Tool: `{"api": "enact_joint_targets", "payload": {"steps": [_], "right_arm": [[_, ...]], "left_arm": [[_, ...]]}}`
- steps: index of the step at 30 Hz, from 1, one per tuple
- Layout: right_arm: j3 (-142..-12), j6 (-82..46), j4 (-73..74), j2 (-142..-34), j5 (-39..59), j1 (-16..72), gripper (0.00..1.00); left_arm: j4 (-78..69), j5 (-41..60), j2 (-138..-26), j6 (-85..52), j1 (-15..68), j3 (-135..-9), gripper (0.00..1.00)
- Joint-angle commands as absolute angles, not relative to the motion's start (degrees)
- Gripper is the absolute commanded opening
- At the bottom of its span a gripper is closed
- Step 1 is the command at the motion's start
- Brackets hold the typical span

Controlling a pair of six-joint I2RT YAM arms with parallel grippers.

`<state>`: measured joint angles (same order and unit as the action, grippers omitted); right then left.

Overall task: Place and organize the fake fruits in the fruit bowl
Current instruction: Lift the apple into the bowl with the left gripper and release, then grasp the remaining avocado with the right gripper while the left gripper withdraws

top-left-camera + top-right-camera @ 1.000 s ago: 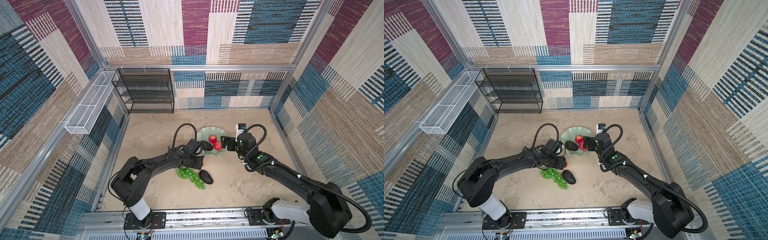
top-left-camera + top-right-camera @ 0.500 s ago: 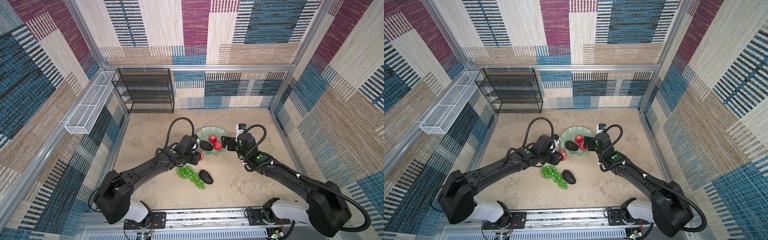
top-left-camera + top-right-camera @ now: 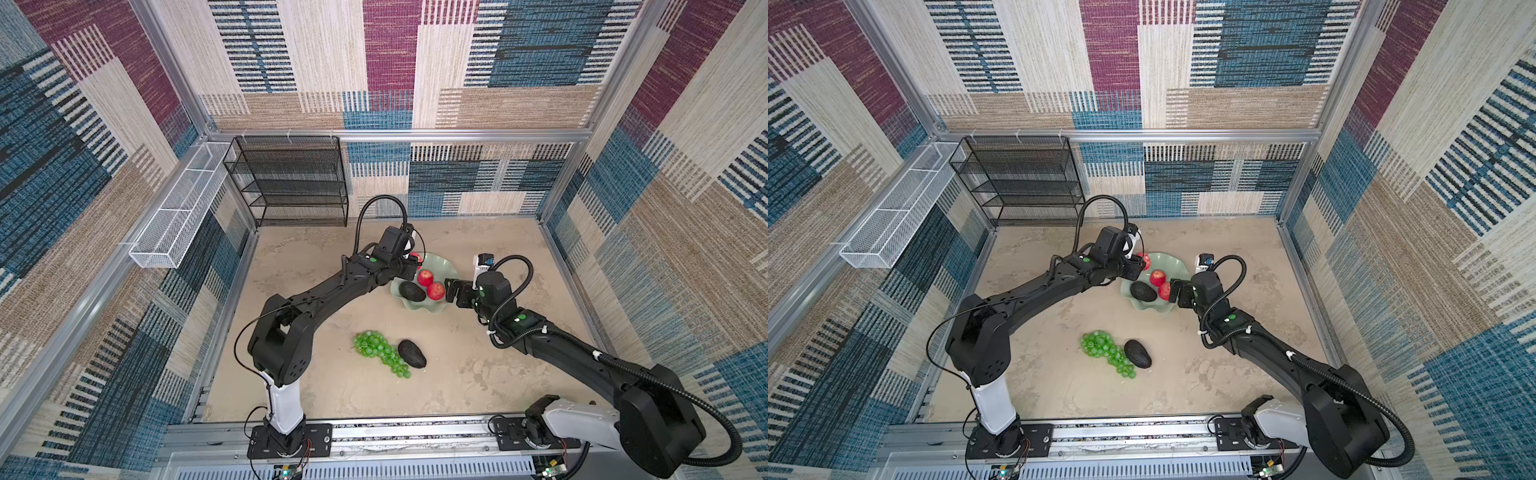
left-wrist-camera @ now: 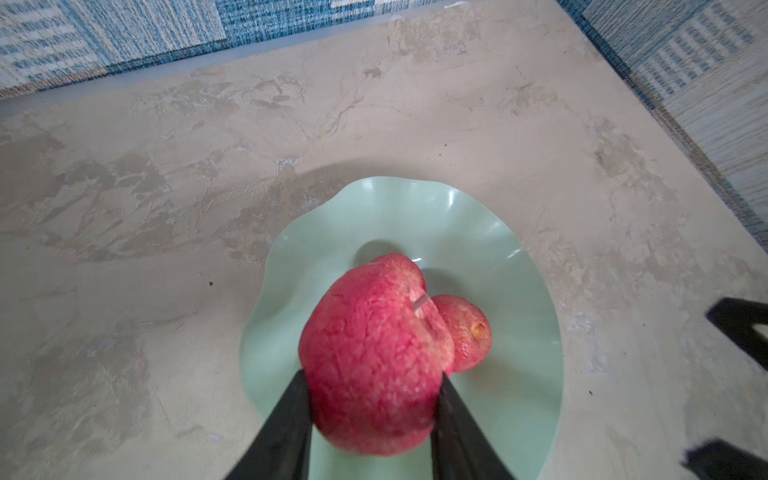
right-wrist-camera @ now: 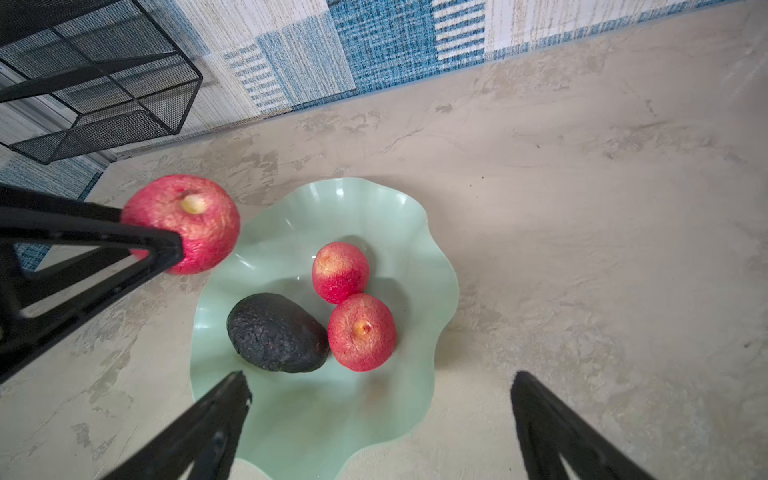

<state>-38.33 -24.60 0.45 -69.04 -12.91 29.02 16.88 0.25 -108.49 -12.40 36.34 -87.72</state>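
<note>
We reach our left gripper (image 3: 414, 262) toward one o'clock, clamped on an apple (image 3: 417, 257); our right gripper (image 3: 454, 292) points toward eleven o'clock, jaws wide.

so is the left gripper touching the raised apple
Touching: the left wrist view shows the left gripper pinching the apple from both sides.

held apple (image 3: 1145, 261) apparently half-hidden, bowl (image 4: 521, 316) rim cropped

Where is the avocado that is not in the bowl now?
In both top views the loose avocado lies on the table near the middle, close beside the grapes on their right, lower in the view than the bowl.
</note>
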Motion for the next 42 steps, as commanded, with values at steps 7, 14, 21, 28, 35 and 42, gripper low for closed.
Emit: {"api": "enact_joint_targets", "payload": {"steps": [7,14,21,28,35,42], "right_arm": [[-38.6,-24.6,1.4,-70.1,-14.2,29.0,1.00],[-38.4,-24.7,1.9,-70.6,-13.7,29.0,1.00],[-38.2,-24.5,1.5,-69.9,-14.1,29.0,1.00],[-38.2,-24.2,1.3,-69.8,-12.7,29.1,1.00],[-37.0,-23.0,2.8,-71.9,-0.4,29.5,0.95],[-36.3,-20.7,1.7,-75.8,-1.8,44.5,0.93]], "left_arm": [[18.8,1.8,-116.1,-12.5,35.3,-93.4,0.42],[20.2,2.4,-119.6,-13.7,35.0,-94.8,0.44],[22.2,4.0,-121.7,-14.7,34.9,-96.5,0.53],[21.4,3.3,-119.6,-15.4,34.8,-96.5,0.66],[16.3,-0.1,-111.6,-16.1,33.5,-92.8,0.69],[2.8,-12.3,-93.7,-14.7,32.1,-74.9,0.74]]}}
